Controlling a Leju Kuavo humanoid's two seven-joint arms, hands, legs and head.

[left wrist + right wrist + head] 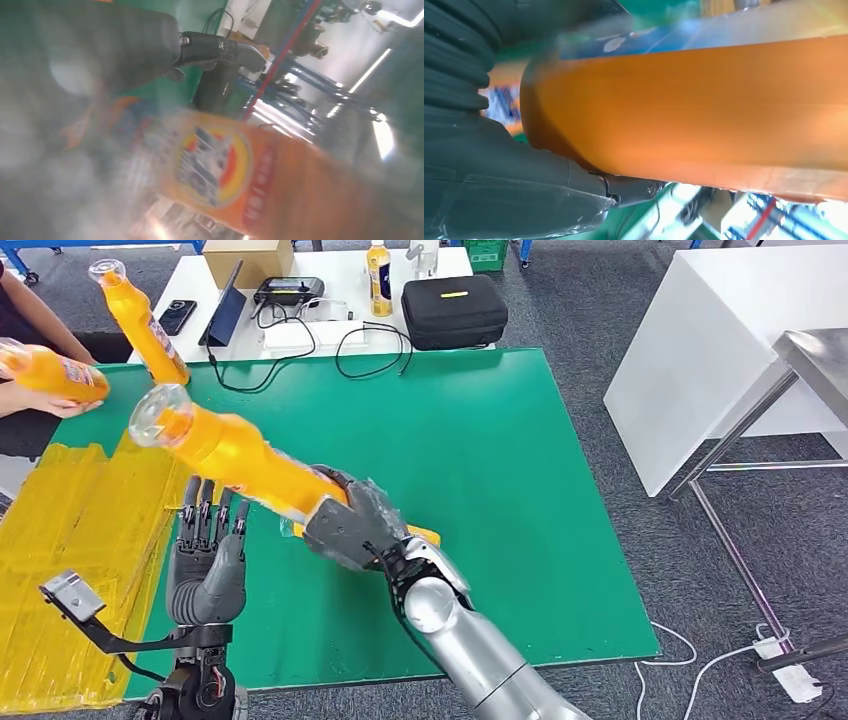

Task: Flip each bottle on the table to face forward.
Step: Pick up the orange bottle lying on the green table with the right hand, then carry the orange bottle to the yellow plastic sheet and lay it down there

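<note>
My right hand (pixel 350 525) grips the wide lower part of an orange bottle (pixel 235 455) above the green mat (pixel 480 460). The bottle is tilted, its clear end raised toward the left. The right wrist view shows the bottle's orange body (pixel 704 110) lying across my right hand (pixel 499 190). My left hand (pixel 207 560) is open just below the bottle, fingers straight and apart. In the left wrist view the bottle's label (pixel 220 165) is close and blurred. A second orange bottle (pixel 140 325) stands at the mat's far left corner. A person at the left edge holds a third (pixel 55 372).
A yellow sheet (pixel 70 540) covers the left part of the mat. Behind the mat a white table (pixel 330 270) carries a black case (pixel 453 310), another upright bottle (pixel 378 278), a tablet, a phone and cables. A white block (pixel 700 370) and a metal frame stand to the right.
</note>
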